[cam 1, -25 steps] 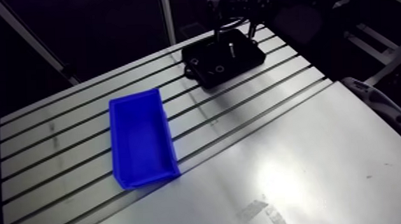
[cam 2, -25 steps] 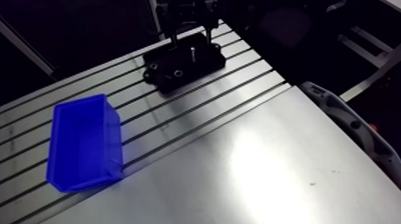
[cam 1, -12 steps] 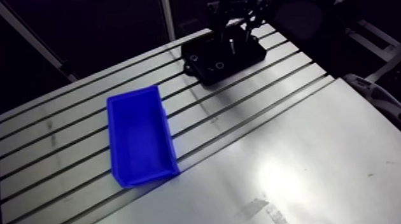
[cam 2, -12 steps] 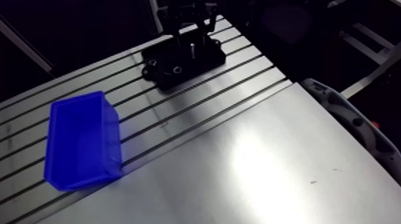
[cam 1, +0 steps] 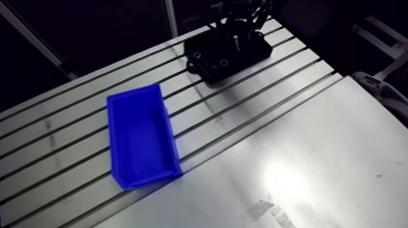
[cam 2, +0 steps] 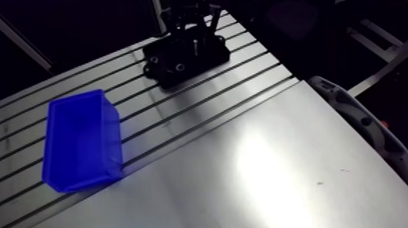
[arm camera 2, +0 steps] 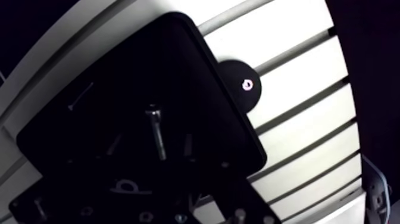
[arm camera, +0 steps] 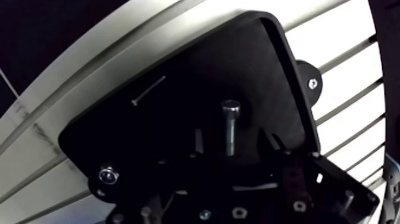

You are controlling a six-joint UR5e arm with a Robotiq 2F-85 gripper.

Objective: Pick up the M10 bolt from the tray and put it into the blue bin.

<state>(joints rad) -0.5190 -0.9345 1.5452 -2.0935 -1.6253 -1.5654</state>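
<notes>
The table has two surface zones. The first is a slotted section with parallel dark grooves. The second is a smooth sheet adjoining it, which carries a bright glare patch and a scuff mark. A grey-and-white curved casing lies along one edge of the sheet. A thin pin lies flat inside the black tray.

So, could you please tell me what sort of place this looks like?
Probably a robotics lab or workshop test bench. It has a slotted aluminium table, a black tray with a bolt standing upright in it, and an open blue bin set apart from the tray.
</notes>
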